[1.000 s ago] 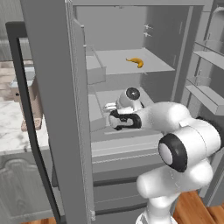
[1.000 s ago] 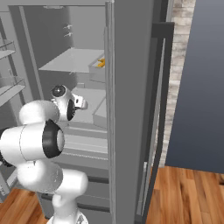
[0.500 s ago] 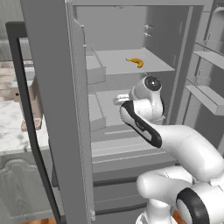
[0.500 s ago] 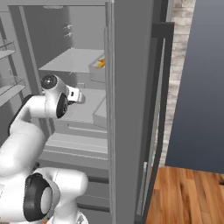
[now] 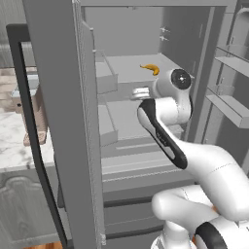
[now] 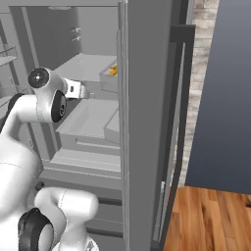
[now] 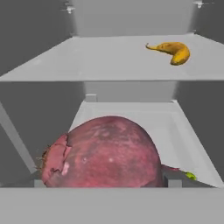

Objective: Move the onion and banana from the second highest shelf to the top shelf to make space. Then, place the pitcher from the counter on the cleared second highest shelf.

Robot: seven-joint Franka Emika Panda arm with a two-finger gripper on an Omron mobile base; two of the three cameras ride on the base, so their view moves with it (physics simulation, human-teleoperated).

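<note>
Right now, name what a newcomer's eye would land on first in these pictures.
The dark-red onion looms large at the bottom of the hand view, held between the tool's tips and lifted in front of the open fridge. Behind it, the yellow banana lies alone on a grey shelf, toward the right. The white arm reaches into the fridge.

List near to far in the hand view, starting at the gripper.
onion → lower shelf → upper shelf's front lip → banana → back wall
</note>
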